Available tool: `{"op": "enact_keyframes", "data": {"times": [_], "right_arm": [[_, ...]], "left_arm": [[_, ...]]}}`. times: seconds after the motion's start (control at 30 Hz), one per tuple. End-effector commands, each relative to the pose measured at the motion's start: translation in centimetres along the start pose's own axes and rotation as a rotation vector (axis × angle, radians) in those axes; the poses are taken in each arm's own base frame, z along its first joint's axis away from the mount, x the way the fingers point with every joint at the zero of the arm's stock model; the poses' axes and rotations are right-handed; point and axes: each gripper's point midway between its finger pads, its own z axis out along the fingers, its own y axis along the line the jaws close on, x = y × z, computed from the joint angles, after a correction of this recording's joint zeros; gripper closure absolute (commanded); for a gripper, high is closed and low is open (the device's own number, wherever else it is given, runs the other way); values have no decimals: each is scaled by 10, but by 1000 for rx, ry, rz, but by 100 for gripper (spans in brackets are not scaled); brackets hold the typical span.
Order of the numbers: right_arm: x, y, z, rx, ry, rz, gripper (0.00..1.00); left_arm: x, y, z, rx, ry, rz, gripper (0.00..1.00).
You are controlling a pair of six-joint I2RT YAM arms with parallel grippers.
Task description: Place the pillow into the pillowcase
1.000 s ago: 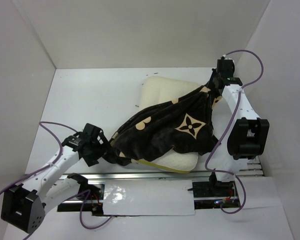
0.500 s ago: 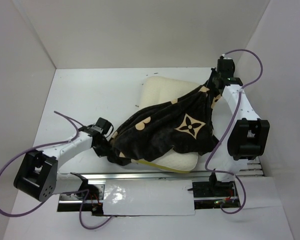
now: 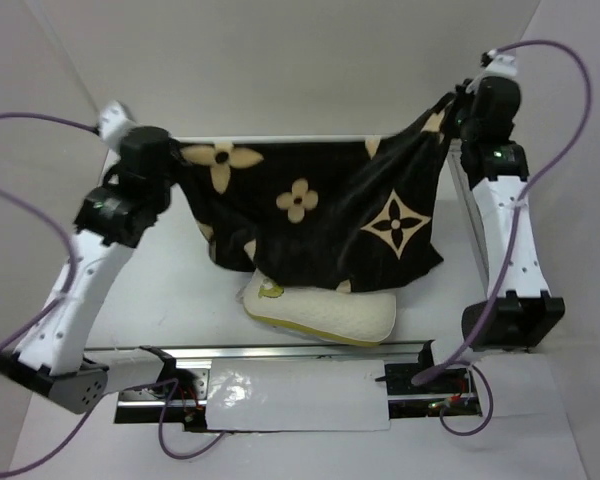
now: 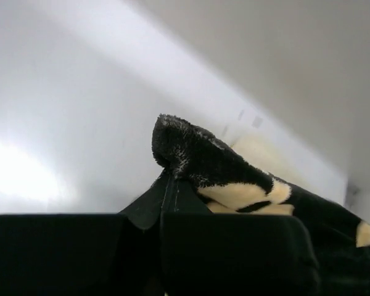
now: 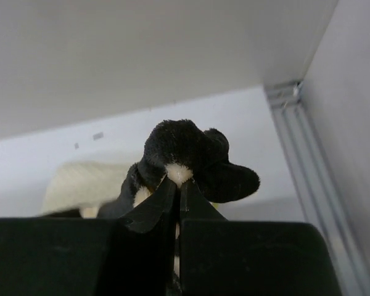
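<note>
Left gripper (image 3: 175,160) and right gripper (image 3: 458,108) pinched shut on top corners of dark flower-printed plush pillowcase (image 3: 320,215). Held high above cream textured pillow (image 3: 330,315) on the table.

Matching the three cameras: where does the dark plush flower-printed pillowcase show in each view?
Top external: the dark plush flower-printed pillowcase spread across the middle.
Left wrist: the pillowcase, one bunched corner, centre.
Right wrist: the pillowcase, another bunched corner, centre.
Shared landmark: the cream-white textured pillow, below the case from above, lower left from the right wrist.
</note>
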Motion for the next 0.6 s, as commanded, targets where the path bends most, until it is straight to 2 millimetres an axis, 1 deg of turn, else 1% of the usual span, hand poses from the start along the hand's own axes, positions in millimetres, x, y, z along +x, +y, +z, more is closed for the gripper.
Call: {"op": "enact_keyframes", "data": {"times": [0.0,0.03,0.07,0.1,0.13,0.17,0.2,0.23,0.27,0.3,0.33,0.37,0.4,0.43,0.47,0.5,0.53,0.57], "right_arm": [[-152,-7,-108,55,-463,21,100],[-166,-9,-126,66,-508,31,100],[-181,-10,-145,69,-563,42,100],[-205,-8,-179,59,-649,41,100],[-214,-8,-194,60,-682,30,100],[-226,-3,-210,29,-726,17,100],[-232,-1,-221,18,-741,4,100],[-252,2,-251,0,-809,10,100],[-259,8,-263,-33,-838,1,100],[-267,12,-275,-54,-875,-1,100],[-278,15,-299,-77,-933,-2,100],[-283,20,-313,-110,-969,-13,100],[-287,23,-323,-129,-995,-19,100],[-294,27,-343,-158,-1053,-12,100],[-296,31,-347,-188,-1065,-8,100],[-298,41,-356,-246,-1081,-24,100],[-299,45,-359,-280,-1089,-18,100],[-298,55,-362,-338,-1089,-40,100]], "left_arm": [[-145,21,-80,-50,-431,-51,100],[-171,28,-106,-31,-508,-87,100],[-189,30,-126,-12,-566,-108,100],[-215,29,-151,35,-650,-124,100],[-234,35,-184,95,-723,-149,100],[-246,36,-200,123,-779,-138,100],[-256,41,-214,113,-831,-91,100],[-274,53,-235,91,-904,-145,100],[-283,60,-247,64,-940,-151,100],[-294,69,-266,61,-979,-179,100],[-300,82,-281,17,-1021,-140,100],[-311,88,-301,43,-1074,-188,100],[-319,96,-320,61,-1105,-200,100],[-324,100,-334,87,-1127,-190,100],[-327,103,-343,98,-1144,-196,100],[-332,107,-354,112,-1168,-213,100],[-336,116,-367,113,-1192,-223,100],[-338,118,-370,108,-1202,-222,100]]}}
